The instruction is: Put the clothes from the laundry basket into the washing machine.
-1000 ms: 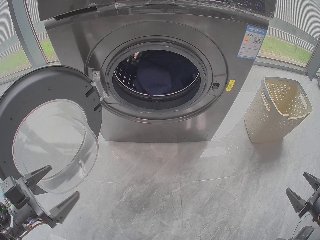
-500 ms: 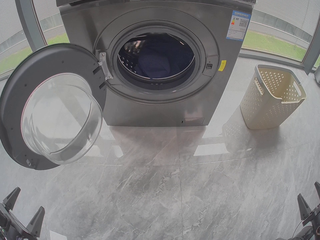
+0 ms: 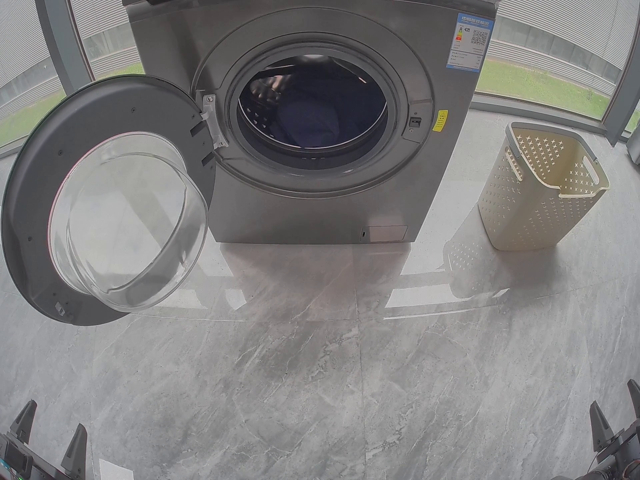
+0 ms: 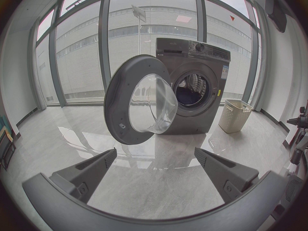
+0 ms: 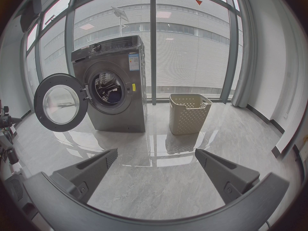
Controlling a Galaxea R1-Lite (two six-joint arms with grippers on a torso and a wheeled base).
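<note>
A grey front-loading washing machine (image 3: pixel 313 188) stands ahead, its round door (image 3: pixel 110 198) swung wide to the left. Dark blue clothes (image 3: pixel 313 118) lie inside the drum (image 4: pixel 189 93). To the machine's right on the floor stands a cream laundry basket (image 3: pixel 543 185), and its inside looks bare (image 5: pixel 189 113). My left gripper (image 3: pixel 50 435) sits at the lower left, open with nothing between its fingers (image 4: pixel 154 153). My right gripper (image 3: pixel 617 415) is at the lower right, open and holding nothing (image 5: pixel 155 154). Both are far back from the machine and the basket.
Glossy grey marble floor (image 3: pixel 360 368) stretches between me and the machine. Tall windows (image 5: pixel 192 42) run behind the machine and basket. The open door (image 4: pixel 141 100) juts out over the floor on the left side.
The whole head view has shifted: the machine and basket look smaller and farther, so the camera has backed away. Both grippers sit lower in the picture, still open.
</note>
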